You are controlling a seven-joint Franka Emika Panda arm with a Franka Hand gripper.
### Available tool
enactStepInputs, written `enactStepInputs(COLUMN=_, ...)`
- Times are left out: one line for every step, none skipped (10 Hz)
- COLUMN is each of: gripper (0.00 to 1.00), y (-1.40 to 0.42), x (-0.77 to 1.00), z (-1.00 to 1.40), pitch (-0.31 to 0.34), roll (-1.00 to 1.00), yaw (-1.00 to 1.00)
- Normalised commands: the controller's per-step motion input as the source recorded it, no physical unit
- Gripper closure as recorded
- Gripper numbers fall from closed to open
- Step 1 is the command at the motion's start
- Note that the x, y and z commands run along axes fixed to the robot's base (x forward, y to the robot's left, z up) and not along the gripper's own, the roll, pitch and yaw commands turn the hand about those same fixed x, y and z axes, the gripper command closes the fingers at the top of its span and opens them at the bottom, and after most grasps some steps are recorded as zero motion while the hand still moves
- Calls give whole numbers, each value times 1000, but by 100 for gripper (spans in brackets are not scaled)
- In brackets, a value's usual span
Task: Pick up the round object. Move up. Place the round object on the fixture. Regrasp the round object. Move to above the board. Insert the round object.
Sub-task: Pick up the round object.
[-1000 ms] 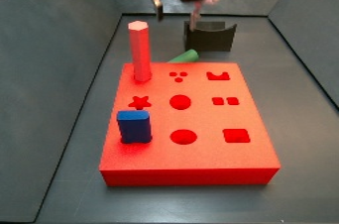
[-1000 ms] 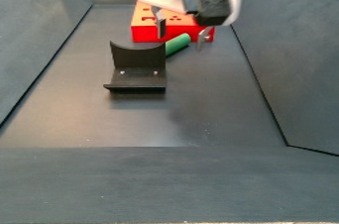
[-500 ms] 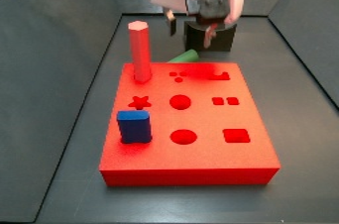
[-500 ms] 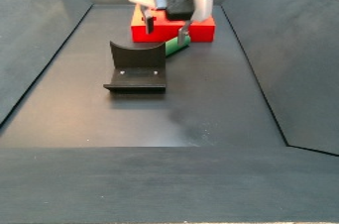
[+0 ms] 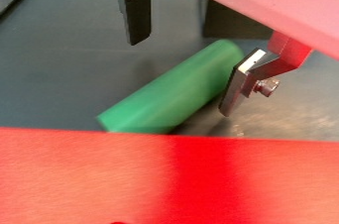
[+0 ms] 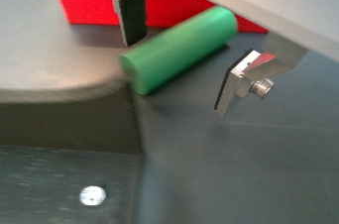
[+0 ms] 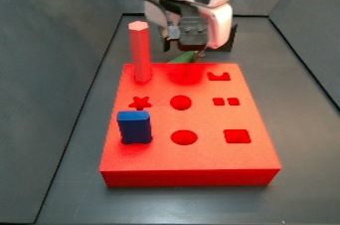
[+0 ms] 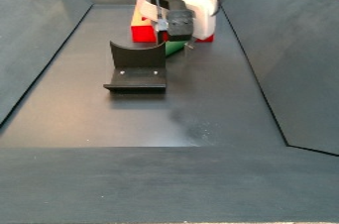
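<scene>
Round object (image 5: 179, 91) lies flat on the floor by the board (image 5: 169, 178), right between the two fingers of the gripper (image 5: 188, 50), which is wide open and holding nothing; its long side runs across the gap

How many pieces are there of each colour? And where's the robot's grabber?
Red: 2, the tall red peg and the board
Green: 1, the round object, lying on the floor
Blue: 1, the blue block on the board
Black: 1, the fixture
Total: 5
The gripper is open, down around the round object.
</scene>
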Motion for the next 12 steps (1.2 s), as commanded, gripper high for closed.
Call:
enactStepInputs(gripper=0, y=0, x=-26, z=-114, pitch=-53, roll=-39, yaw=0)
enactStepInputs(gripper=0, y=0, x=0, z=0, pitch=-19, roll=0, yaw=0)
enactStepInputs(gripper=0, y=0, x=0, z=0, pitch=0, roll=0, yaw=0)
enactStepInputs(gripper=100, y=0, x=0, z=0, pitch=0, roll=0, yaw=0)
enactStepInputs(gripper=100, y=0, x=0, z=0, pitch=0, roll=0, yaw=0)
enactStepInputs(gripper=100, y=0, x=0, z=0, pitch=0, roll=0, yaw=0)
enactStepInputs(gripper=100, y=0, x=0, z=0, pitch=0, roll=0, yaw=0)
enactStepInputs(gripper=100, y=0, x=0, z=0, pitch=0, roll=0, yaw=0)
enactStepInputs(gripper=100, y=0, x=0, z=0, pitch=0, roll=0, yaw=0)
enactStepInputs(gripper=100, y=0, x=0, z=0, pitch=0, roll=0, yaw=0)
enactStepInputs(gripper=100, y=0, x=0, z=0, pitch=0, roll=0, yaw=0)
enactStepInputs(gripper=100, y=0, x=0, z=0, pitch=0, roll=0, yaw=0)
